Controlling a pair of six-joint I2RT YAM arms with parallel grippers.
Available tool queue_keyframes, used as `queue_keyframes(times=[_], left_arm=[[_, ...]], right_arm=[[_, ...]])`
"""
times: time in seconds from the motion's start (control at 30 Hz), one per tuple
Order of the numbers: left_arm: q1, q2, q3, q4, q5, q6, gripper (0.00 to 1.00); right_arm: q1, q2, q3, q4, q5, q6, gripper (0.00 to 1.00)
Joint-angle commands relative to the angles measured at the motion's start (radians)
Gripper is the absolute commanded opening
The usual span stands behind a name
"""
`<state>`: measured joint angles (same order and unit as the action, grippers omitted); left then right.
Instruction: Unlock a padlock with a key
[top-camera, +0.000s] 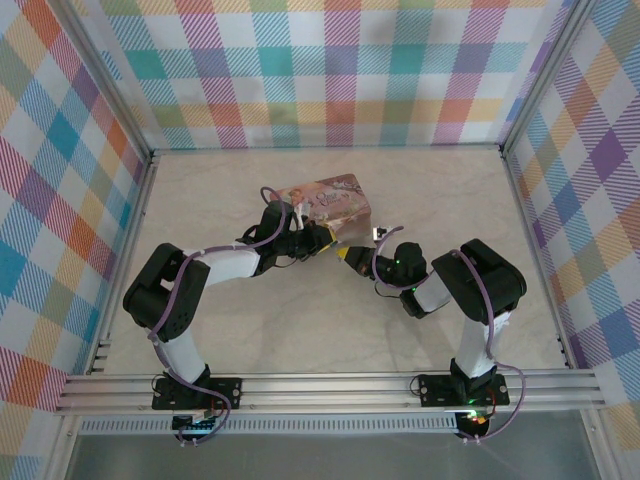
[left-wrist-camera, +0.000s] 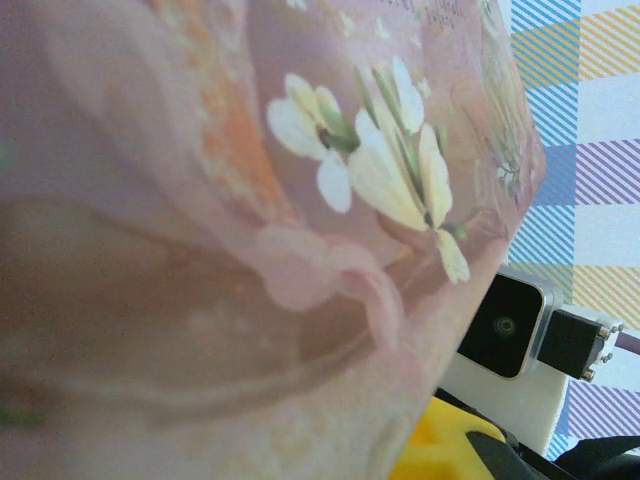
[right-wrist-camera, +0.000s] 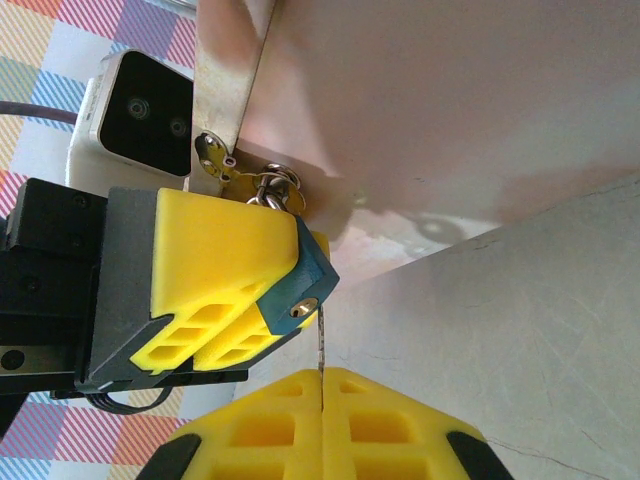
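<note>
A pink floral box (top-camera: 335, 200) lies mid-table with a metal hasp (right-wrist-camera: 228, 95) on its side. A dark teal padlock (right-wrist-camera: 310, 270) hangs from the hasp by its shackle (right-wrist-camera: 275, 185). My left gripper (right-wrist-camera: 268, 302) is shut on the padlock body with its yellow fingers (right-wrist-camera: 215, 250). The brass keyhole (right-wrist-camera: 300, 308) faces my right gripper (right-wrist-camera: 322, 377), which is shut on the key (right-wrist-camera: 321, 345). The key's thin blade stands edge-on, with its tip at the lock's corner just right of the keyhole. From above, both grippers (top-camera: 340, 250) meet at the box's near side.
The box's flowered wall (left-wrist-camera: 300, 200) is pressed close to the left wrist camera. The right wrist's camera housing (left-wrist-camera: 505, 325) shows beside it. Checked walls (top-camera: 320, 70) enclose the table on three sides. Bare tabletop (top-camera: 300, 330) lies in front of the arms.
</note>
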<state>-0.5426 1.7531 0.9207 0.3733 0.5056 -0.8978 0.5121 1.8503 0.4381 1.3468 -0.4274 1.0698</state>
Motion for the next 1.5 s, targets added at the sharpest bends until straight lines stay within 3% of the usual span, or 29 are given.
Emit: queue_keyframes(times=[0.0,1.47], left_arm=[[-0.007,0.003,0.000,0.069,0.044,-0.024,0.10],[-0.007,0.016,-0.012,0.119,0.057,-0.052,0.10]], right_arm=[[0.009,-0.031,-0.007,0.060,0.010,-0.001,0.00],[0.006,-0.051,0.006,0.060,0.028,0.013,0.00]])
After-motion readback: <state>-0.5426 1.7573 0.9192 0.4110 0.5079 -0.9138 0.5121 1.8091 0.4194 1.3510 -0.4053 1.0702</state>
